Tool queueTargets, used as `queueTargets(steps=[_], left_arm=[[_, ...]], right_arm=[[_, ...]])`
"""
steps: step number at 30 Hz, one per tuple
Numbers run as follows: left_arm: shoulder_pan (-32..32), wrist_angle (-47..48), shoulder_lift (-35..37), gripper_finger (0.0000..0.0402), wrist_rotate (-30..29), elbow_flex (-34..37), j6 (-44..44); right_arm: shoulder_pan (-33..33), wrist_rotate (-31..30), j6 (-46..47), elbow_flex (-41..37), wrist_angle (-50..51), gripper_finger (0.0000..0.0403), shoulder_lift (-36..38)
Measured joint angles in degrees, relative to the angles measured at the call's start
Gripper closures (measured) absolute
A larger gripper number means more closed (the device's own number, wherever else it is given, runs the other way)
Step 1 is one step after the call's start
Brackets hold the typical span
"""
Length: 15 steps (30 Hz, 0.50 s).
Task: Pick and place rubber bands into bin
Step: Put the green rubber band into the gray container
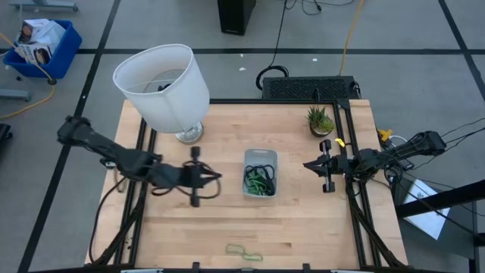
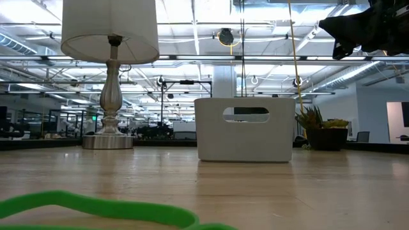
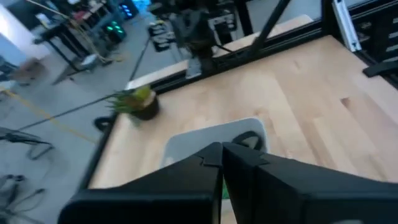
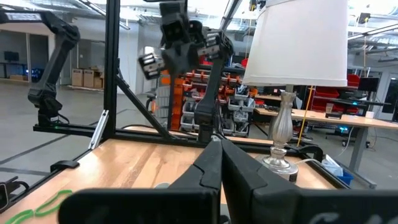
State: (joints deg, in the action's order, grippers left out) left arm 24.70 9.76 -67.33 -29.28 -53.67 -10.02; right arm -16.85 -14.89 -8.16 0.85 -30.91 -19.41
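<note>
Black and light-green rubber bands (image 1: 260,180) fill the clear bluish plastic bin (image 1: 260,155) — left gripper (image 1: 214,177) at nine o'clock, right gripper (image 1: 308,164) at three, both clenched.

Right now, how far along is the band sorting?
Mostly done: a pile of black and green rubber bands lies in the bin. Nothing is in hand; the left gripper and right gripper both look shut and empty beside the bin. Left: green bands at the table's near edge.
</note>
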Motion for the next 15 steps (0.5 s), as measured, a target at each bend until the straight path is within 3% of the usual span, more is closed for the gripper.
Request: queueTargets(steps=[6, 15], left_arm=[[1.52, -0.99, 10.06, 0.0396, -3.74, 7.71, 1.25], [-0.89, -31.24, 24.54, 0.0399, -2.4, 32.0, 3.78]], right_arm=[[-0.02, 0.02, 0.02, 0.01, -0.04, 0.0403, -0.01], [0.0, 0.02, 0.87, 0.01, -0.05, 0.0403, -0.01]])
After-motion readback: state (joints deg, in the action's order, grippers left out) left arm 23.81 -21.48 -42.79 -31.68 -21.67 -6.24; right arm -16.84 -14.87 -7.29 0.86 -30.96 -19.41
